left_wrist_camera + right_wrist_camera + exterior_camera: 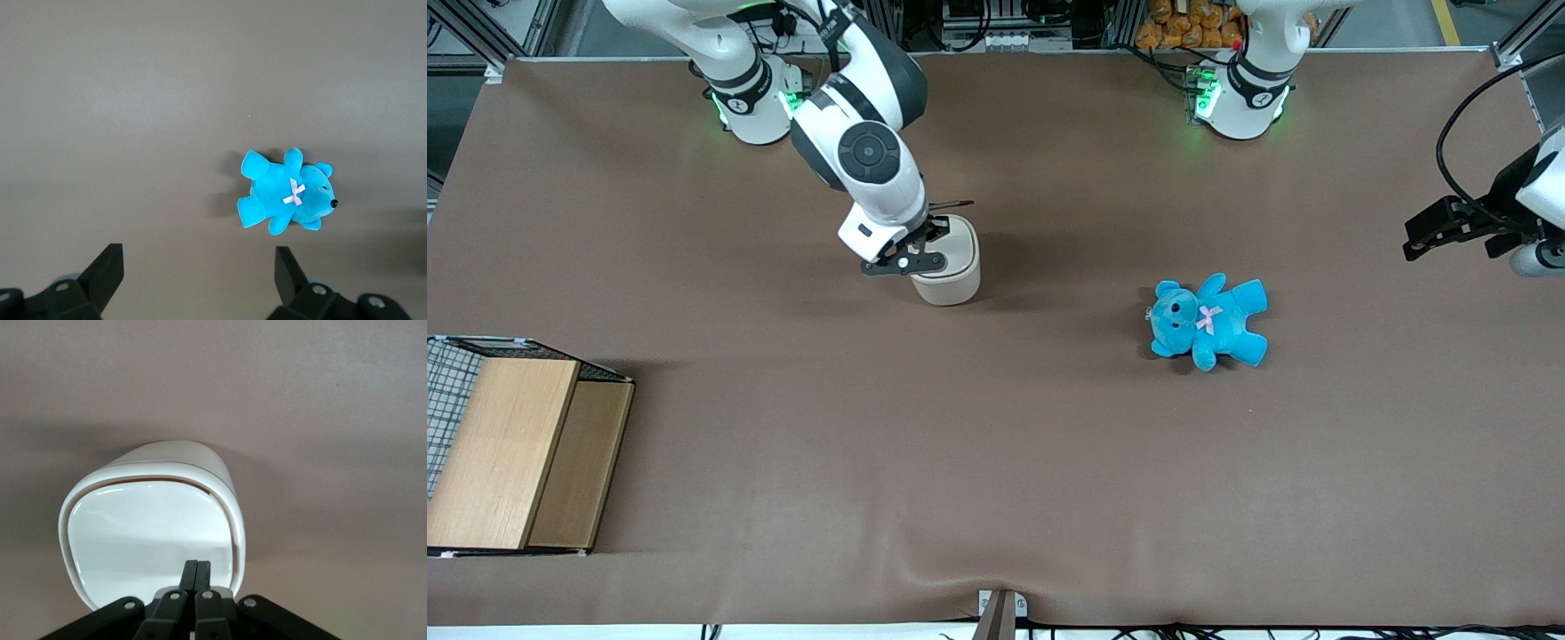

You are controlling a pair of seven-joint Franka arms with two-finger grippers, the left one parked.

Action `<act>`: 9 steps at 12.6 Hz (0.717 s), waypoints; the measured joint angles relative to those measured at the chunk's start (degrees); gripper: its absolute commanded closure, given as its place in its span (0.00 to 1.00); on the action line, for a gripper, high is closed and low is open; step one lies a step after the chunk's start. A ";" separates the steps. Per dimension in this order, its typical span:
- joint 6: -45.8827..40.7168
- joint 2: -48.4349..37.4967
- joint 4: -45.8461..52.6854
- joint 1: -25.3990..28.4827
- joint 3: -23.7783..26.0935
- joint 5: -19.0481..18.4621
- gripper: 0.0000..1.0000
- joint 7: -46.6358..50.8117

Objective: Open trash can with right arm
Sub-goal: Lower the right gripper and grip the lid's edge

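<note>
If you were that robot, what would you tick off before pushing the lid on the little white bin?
1. Black two-finger tool shut, tips together over the lid's edge: ok.
2. Small cream-white plastic trash can upright on the brown table: ok.
3. Flat hinged lid open: not ok; only a thin tan gap shows at one edge.
4. Tool tips actually touching the lid: cannot tell.
5. Blue teddy bear out of the way, toward the parked arm's end: ok.
6. Wooden box with wire mesh well apart from the can, nearer the front camera: ok.
</note>
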 measured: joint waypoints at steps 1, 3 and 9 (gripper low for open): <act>0.04 0.26 0.00 0.07 0.00 -0.43 1.00 0.07; 0.05 0.56 -0.02 0.07 -0.03 -1.08 1.00 0.07; 2.24 1.31 -1.12 0.07 -0.10 -2.25 1.00 0.09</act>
